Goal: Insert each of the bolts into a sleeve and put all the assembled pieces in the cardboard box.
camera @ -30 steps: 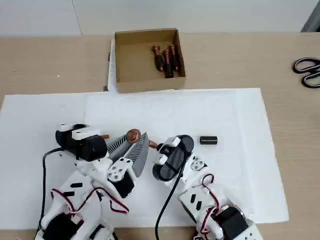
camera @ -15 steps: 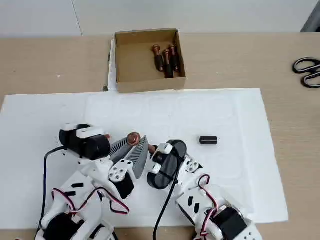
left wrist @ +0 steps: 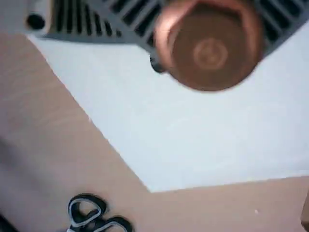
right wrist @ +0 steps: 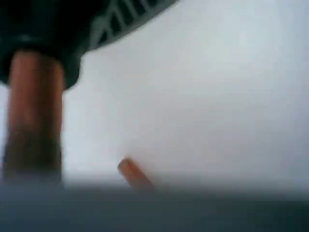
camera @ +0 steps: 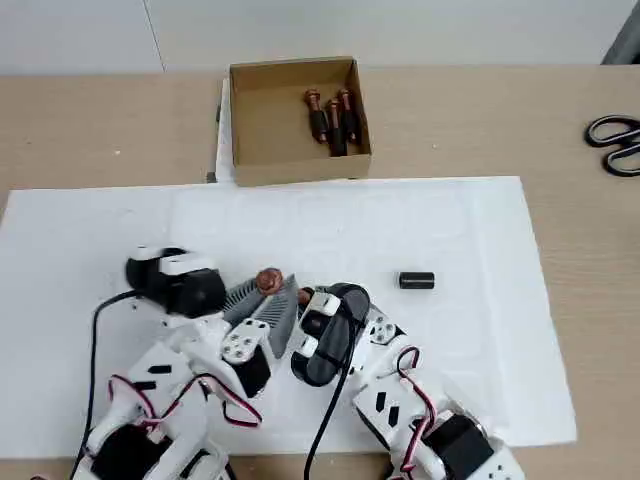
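My left gripper [camera: 270,292] is shut on a copper bolt [camera: 267,280], whose round head [left wrist: 210,46] sits between the grey ribbed fingers [left wrist: 87,21]. Close to its right, my right gripper [camera: 312,303] is hidden under its black wrist housing, with a copper tip [camera: 305,296] beside it. In the right wrist view a copper shaft [right wrist: 34,111] comes out of a dark part, and a second copper tip [right wrist: 133,174] lies on the paper. One loose black sleeve [camera: 417,281] lies on the white paper. The cardboard box [camera: 262,150] at the back holds three assembled pieces [camera: 332,118].
A white paper sheet [camera: 420,220] covers the wooden table's front half. Black scissors [camera: 615,143] lie at the far right edge of the table, and the scissors [left wrist: 94,217] also appear on the wood beyond the paper's corner in the left wrist view.
Both grippers have drawn closer together and slightly toward the table's near edge. The bolt has stayed in the left gripper. The loose sleeve and the box have not moved.
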Available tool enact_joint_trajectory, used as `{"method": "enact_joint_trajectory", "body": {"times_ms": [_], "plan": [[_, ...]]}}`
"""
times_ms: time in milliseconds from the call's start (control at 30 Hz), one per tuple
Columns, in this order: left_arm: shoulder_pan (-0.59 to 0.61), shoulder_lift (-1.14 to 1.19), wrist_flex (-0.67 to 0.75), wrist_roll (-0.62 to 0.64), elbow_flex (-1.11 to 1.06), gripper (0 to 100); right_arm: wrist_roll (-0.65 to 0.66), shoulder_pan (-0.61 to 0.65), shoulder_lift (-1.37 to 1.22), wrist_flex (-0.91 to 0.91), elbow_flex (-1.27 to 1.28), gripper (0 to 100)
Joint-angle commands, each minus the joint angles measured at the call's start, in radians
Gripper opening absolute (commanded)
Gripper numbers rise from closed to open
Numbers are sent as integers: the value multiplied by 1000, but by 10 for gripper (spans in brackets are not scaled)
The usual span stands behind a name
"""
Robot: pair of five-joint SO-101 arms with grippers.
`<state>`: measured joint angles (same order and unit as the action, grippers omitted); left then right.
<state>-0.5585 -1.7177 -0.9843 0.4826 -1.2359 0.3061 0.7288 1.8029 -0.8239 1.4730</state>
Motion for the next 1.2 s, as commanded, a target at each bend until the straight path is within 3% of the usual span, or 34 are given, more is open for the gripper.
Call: {"method": "enact_joint_trajectory", "body": {"times_ms": [0, 867, 1067, 1167], "plan": [[-58, -8, -23, -9, -10, 6, 44, -4, 12, 58, -61, 3], [-117, -11, -28, -11, -147, 9, 55, 39, 12, 64, -92, 3], [-115, -11, -52, -14, -147, 207, 57, 39, 12, 64, -92, 3], [-115, -11, -80, -14, -147, 227, 57, 39, 12, 64, -92, 3]]}}
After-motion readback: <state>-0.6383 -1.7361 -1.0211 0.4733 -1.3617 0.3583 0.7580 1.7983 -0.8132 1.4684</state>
